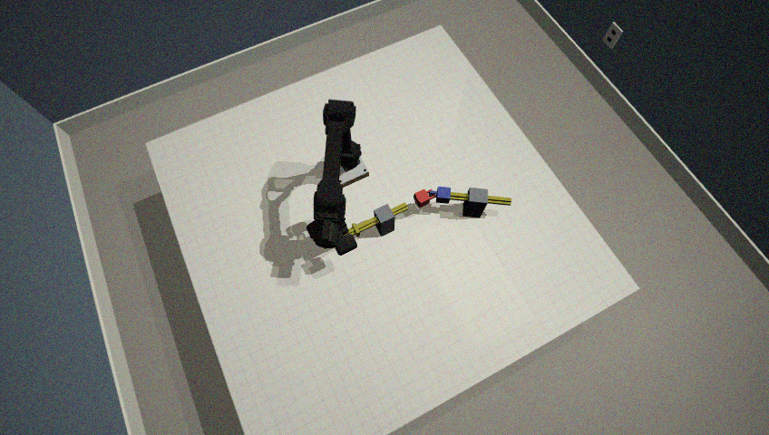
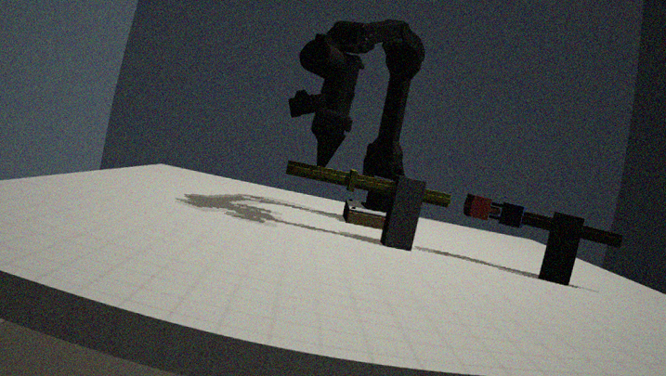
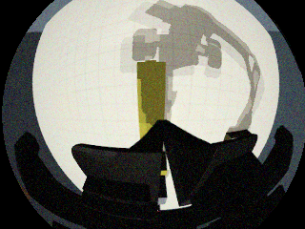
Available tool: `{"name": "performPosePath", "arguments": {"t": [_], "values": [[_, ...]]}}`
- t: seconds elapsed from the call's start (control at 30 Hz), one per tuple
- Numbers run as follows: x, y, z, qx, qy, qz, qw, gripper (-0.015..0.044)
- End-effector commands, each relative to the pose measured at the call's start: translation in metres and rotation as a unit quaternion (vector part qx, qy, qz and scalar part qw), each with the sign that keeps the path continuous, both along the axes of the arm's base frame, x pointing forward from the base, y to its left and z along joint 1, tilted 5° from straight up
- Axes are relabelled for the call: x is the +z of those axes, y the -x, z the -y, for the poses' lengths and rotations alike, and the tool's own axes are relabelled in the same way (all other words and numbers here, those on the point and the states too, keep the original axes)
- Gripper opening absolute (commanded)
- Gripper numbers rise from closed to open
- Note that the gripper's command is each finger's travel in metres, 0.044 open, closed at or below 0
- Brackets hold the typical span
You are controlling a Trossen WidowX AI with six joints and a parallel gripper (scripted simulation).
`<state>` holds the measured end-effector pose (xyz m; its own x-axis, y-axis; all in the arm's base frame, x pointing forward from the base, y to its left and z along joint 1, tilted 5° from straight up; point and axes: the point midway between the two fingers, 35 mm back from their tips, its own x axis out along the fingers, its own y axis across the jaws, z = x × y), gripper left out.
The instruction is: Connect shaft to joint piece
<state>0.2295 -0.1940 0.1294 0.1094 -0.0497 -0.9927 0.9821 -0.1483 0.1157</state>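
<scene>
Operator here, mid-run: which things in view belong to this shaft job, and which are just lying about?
Part of the job:
- red joint piece
- blue hinge block
- fixed shaft
- its grey block
- sliding yellow shaft
- its grey block
- tool, shut

Not part of it:
- wall outlet, mounted; nothing loose visible

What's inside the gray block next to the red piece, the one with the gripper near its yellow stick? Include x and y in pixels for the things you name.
The yellow shaft (image 1: 366, 224) (image 2: 436, 198) pokes out both sides of the gray block (image 1: 384, 215) (image 2: 403, 212). The part inside is hidden.
</scene>
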Motion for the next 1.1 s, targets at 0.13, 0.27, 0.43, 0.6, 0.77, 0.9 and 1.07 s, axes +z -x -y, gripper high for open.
{"name": "performPosePath", "arguments": {"t": [0.13, 0.27, 0.43, 0.6, 0.77, 0.9, 1.07], "values": [[0.027, 0.002, -0.001, -0.002, -0.009, -0.005, 1.000, 0.0000], [0.029, 0.001, -0.001, 0.010, -0.007, -0.005, 1.000, 0.0053], [0.045, 0.001, 0.000, 0.091, 0.007, -0.003, 0.996, 0.0184], [0.061, 0.002, 0.000, 0.175, 0.021, -0.003, 0.984, 0.0315], [0.076, 0.004, -0.001, 0.257, 0.035, -0.004, 0.966, 0.0440], [0.088, 0.006, -0.001, 0.321, 0.045, -0.007, 0.946, 0.0440], [0.103, 0.009, -0.003, 0.398, 0.057, -0.011, 0.916, 0.0440]]}}
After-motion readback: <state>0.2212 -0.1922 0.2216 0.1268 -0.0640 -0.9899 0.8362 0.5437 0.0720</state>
